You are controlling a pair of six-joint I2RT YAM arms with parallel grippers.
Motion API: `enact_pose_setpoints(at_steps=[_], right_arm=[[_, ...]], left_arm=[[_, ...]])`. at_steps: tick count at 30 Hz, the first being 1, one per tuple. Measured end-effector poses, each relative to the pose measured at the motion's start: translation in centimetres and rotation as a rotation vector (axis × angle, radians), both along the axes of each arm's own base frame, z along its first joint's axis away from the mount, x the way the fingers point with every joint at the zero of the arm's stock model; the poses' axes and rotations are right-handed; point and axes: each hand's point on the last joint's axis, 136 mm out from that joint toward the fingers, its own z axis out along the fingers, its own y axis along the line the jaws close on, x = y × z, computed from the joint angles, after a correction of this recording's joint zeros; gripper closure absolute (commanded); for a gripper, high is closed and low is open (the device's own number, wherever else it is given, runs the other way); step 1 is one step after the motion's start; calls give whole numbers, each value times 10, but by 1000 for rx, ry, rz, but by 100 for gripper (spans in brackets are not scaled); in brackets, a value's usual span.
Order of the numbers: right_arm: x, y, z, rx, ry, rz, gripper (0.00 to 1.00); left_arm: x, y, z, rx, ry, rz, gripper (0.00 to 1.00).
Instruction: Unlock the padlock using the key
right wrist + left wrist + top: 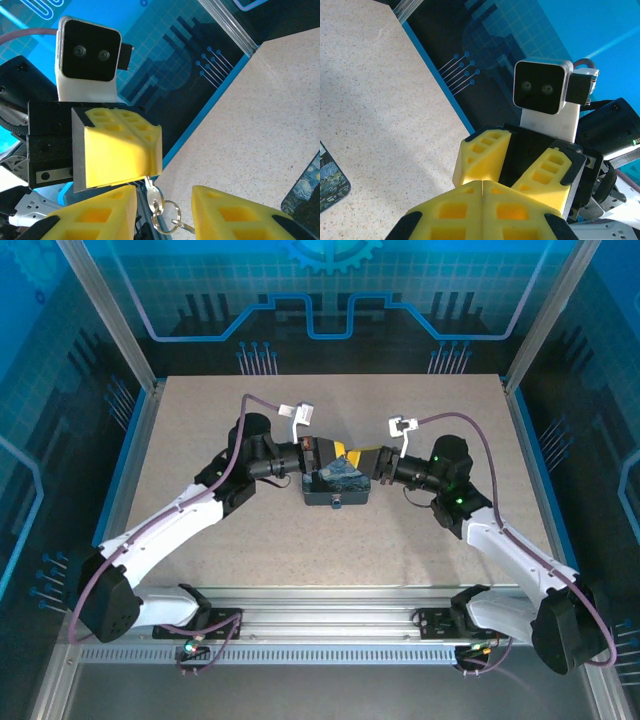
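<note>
A speckled beige tabletop (300, 550) sits inside an aluminium frame (110, 310). Blue wall panels (200, 280) printed with circuit-line patterns enclose it on three sides, evenly lit.

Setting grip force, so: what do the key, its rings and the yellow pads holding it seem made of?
The key and its rings: silvery metal, smooth and shiny, glinting along their edges. The pads of the left gripper: matte yellow, moulded with square hollows, so probably foam or soft rubber; which, the look leaves open.
</note>
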Motion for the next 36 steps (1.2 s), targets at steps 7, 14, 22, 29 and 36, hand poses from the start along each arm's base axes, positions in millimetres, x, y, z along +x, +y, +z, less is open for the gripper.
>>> enact_pose_setpoints(at_steps=[7, 14, 22, 29, 36], right_arm=[[-3, 2, 1, 1, -2, 16, 73], [-4, 3, 0, -1, -4, 21, 76], [-3, 4, -4, -9, 2, 27, 99], [-4, 5, -6, -19, -5, 28, 100], [-5, 1, -16, -76, -5, 5, 100]], left_arm=[[0, 0, 0, -1, -2, 0, 100], [-1, -1, 3, -18, 6, -3, 100], [1, 1, 0, -20, 10, 2, 100], [1, 1, -1, -19, 10, 2, 86], [1, 7, 0, -28, 23, 21, 49]])
